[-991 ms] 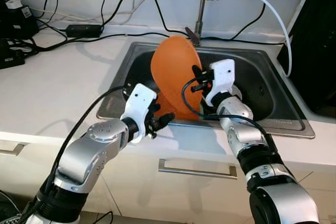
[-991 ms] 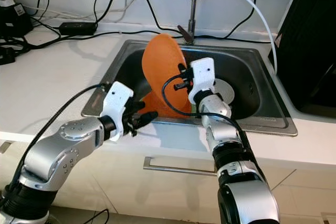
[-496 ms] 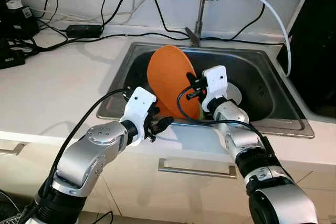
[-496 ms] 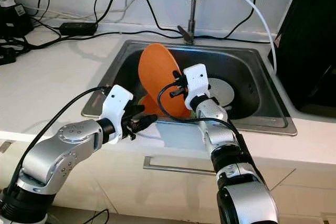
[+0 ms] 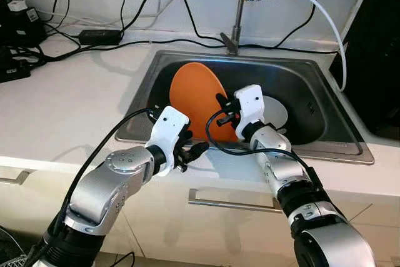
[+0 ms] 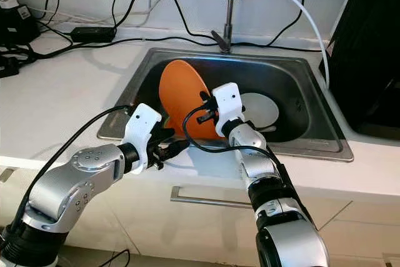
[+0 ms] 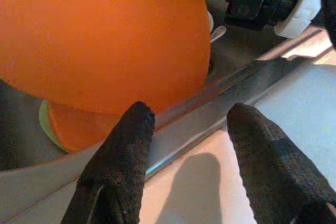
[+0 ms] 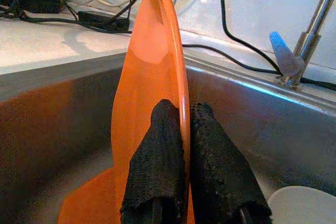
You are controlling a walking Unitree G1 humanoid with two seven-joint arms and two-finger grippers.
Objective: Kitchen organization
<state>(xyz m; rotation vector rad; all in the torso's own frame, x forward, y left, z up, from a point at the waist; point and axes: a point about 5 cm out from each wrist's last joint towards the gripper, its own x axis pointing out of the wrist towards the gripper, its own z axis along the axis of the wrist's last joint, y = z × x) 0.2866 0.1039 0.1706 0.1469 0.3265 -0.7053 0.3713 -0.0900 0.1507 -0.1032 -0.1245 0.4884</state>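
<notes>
While the right pincer [image 8: 181, 129] clamps the plate's [image 5: 195, 99] rim inside the sink [image 5: 312, 101], the plate stands tilted. Left pincer [image 7: 191, 145] hovers open over the sink's front edge.

No text or label can be read anywhere.

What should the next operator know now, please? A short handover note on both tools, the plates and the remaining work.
Right tool: shut on the rim of the orange plate, held on edge inside the sink.
Left tool: open, holding nothing, over the sink's front edge.
In the basin: a second orange plate under the held one, a white plate to the right.
Done: plate gripped. Left: probably placing it, then the others.
</notes>
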